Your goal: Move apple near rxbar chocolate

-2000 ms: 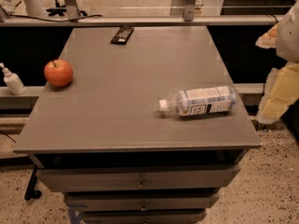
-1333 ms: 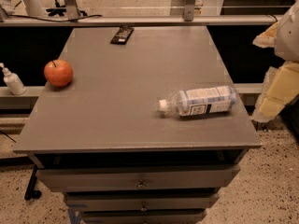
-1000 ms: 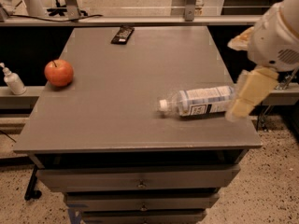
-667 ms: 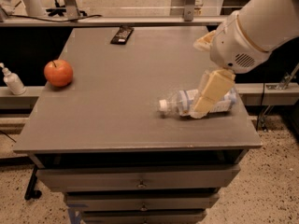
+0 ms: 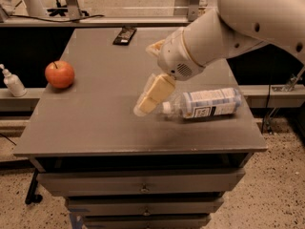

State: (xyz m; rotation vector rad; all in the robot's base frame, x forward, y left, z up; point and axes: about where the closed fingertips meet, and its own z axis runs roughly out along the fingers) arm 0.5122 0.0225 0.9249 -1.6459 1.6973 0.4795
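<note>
The red-orange apple [image 5: 60,74] sits near the left edge of the grey table [image 5: 95,123]. The dark rxbar chocolate [image 5: 124,35] lies flat at the table's far edge, left of centre. My gripper [image 5: 151,97] hangs over the middle of the table on the white arm [image 5: 228,27], which reaches in from the upper right. It is well to the right of the apple and nearer to me than the bar, holding nothing that I can see.
A clear plastic bottle [image 5: 206,104] with a white-and-blue label lies on its side at the table's right, just right of the gripper. A small white pump bottle [image 5: 12,80] stands on a ledge left of the table. Drawers [image 5: 143,187] sit under the tabletop.
The arm has swung in from the right edge of the view to over the middle of the table, past the bottle. The apple, bar and bottle have not moved.
</note>
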